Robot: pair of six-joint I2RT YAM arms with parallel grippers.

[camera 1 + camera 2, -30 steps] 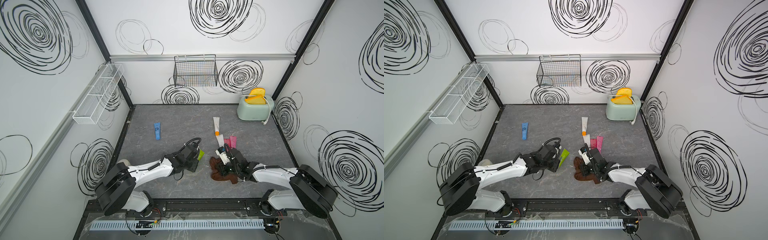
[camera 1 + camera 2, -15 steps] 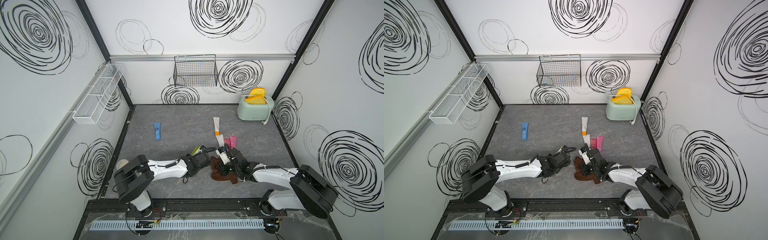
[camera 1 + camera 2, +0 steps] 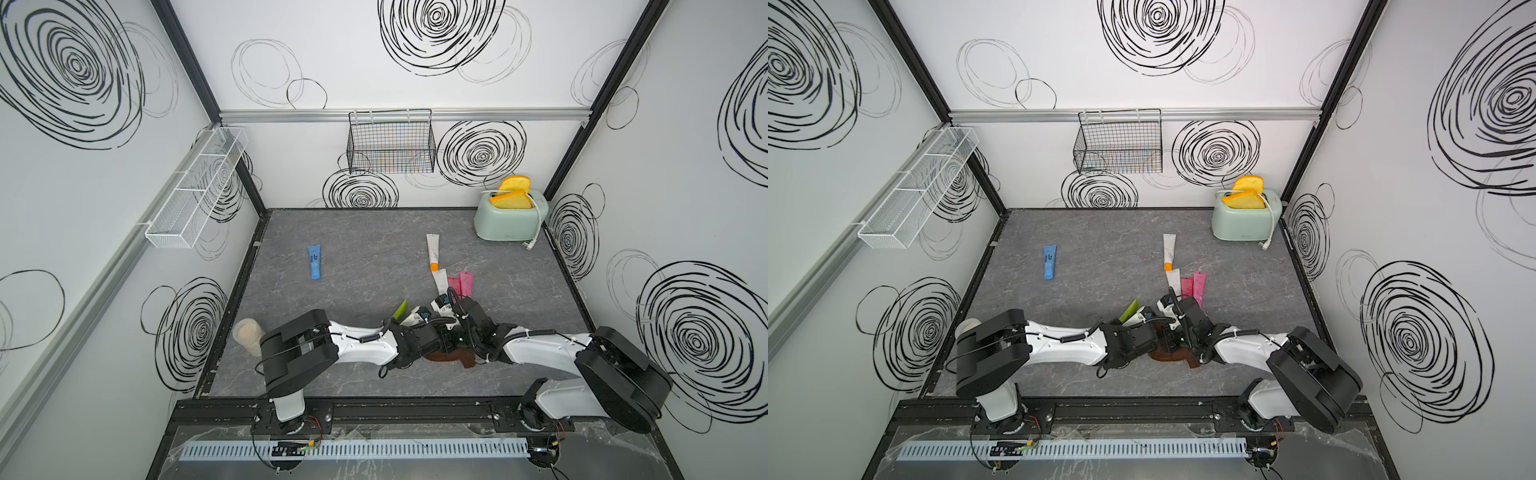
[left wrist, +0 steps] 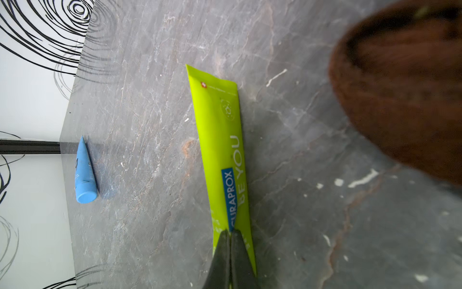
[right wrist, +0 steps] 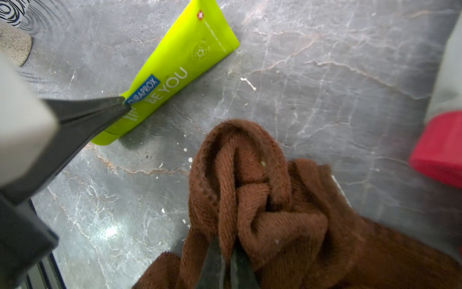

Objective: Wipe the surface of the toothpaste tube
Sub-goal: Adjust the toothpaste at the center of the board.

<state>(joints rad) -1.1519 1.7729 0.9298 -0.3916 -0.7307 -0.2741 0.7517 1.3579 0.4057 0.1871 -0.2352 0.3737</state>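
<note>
Clearly, the green toothpaste tube [image 4: 220,140] sits low at the grey table [image 4: 300,225], pinched near its cap end by the tightly closed left gripper [image 4: 230,235]. The right gripper [image 5: 226,260], clamped on the brown cloth [image 5: 250,200] just beside, could shove the tube loose while wiping.

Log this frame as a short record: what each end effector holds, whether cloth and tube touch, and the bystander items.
left end effector: shut on green toothpaste tube, pinched toward its cap end
right end effector: shut on brown cloth, bunched
cloth and tube: apart, a gap shows between them
wiping: not yet in contact
bystanders: blue tube, toaster
</note>
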